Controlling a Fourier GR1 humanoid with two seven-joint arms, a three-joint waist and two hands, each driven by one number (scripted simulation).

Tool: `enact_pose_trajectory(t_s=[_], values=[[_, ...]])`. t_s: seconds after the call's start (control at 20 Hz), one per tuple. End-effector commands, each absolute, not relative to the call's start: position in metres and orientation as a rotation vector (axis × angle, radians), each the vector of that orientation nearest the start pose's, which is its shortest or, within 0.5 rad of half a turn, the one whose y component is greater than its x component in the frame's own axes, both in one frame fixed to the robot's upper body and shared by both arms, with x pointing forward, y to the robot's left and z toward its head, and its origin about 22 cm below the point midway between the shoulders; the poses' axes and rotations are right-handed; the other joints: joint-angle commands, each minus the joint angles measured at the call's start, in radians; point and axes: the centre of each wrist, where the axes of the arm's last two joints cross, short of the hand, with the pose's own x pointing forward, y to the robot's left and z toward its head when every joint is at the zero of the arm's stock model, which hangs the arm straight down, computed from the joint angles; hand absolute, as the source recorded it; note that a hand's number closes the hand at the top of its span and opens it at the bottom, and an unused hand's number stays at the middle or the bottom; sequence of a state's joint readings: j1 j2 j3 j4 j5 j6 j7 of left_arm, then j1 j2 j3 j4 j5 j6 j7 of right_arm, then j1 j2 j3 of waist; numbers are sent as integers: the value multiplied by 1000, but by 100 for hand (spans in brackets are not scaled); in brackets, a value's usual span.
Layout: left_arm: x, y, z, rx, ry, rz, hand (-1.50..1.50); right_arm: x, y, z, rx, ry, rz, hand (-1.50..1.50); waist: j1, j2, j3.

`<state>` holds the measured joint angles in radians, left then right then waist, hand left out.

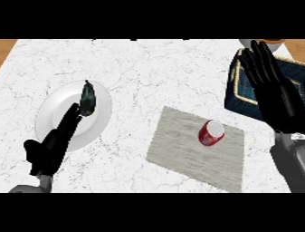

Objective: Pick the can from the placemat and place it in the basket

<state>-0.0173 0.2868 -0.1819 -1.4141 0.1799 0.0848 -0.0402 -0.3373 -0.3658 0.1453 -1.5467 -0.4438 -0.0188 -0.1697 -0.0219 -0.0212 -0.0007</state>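
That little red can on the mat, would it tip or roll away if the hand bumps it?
Probably. The can looks round and smooth-sided, so knocked over it would likely roll. It seems to stand leaning on the placemat, so a sideways nudge might tip it. The mat's rough-looking surface may slow any sliding.

We can read no text, brand or number anywhere. The red can [211, 133] on the placemat [181, 149] shows no legible label, and the basket [245, 86] carries only a pattern.
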Motion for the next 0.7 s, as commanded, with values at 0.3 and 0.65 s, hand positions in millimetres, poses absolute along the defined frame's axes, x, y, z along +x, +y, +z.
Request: enact_pose_trajectory(t_s=[0.3, 0.65], values=[[211, 298, -61, 127, -1070, -80, 0, 328, -188, 132, 644, -1900, 714, 150, 92, 27, 0], [207, 299, -53, 158, -1018, -28, 0, 274, -98, 72, 435, -1897, 737, -150, 31, 15, 0]])
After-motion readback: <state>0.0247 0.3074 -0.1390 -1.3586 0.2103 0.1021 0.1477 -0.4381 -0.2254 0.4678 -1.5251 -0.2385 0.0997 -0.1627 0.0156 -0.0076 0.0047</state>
